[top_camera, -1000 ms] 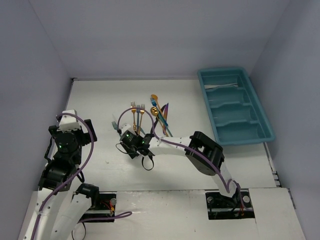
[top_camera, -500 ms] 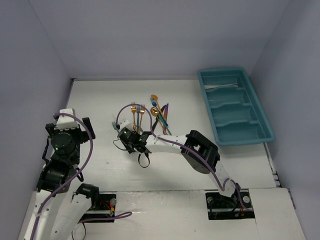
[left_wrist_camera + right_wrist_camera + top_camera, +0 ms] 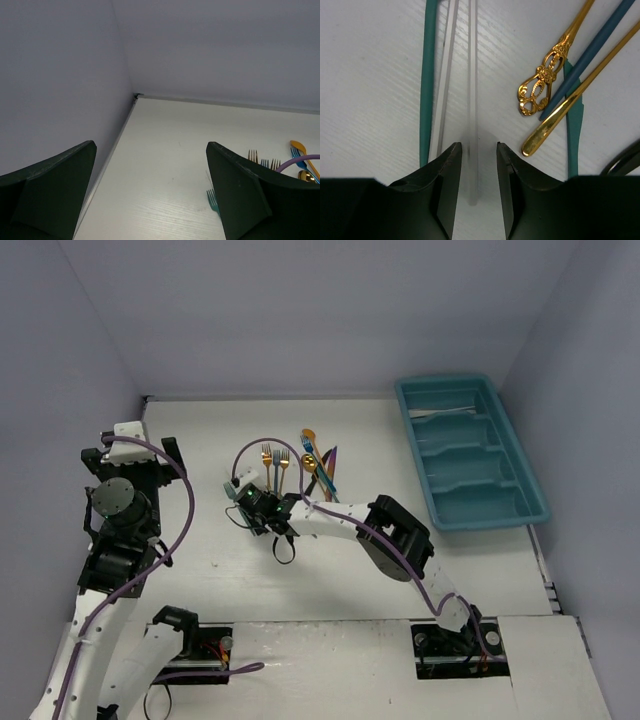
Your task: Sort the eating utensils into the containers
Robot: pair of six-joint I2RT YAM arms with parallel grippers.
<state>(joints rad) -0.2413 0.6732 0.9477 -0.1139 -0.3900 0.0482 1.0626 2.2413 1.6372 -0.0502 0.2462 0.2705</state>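
Progress is early by my judgement: the utensils [image 3: 283, 462] lie clustered on the tabletop [image 3: 480, 570], well apart from the tray [image 3: 445, 380], the right gripper [image 3: 478, 148] has its jaws slightly parted astride a clear-white piece [image 3: 472, 75], not yet clenched, and the left gripper [image 3: 150, 147] hangs spread wide and empty.
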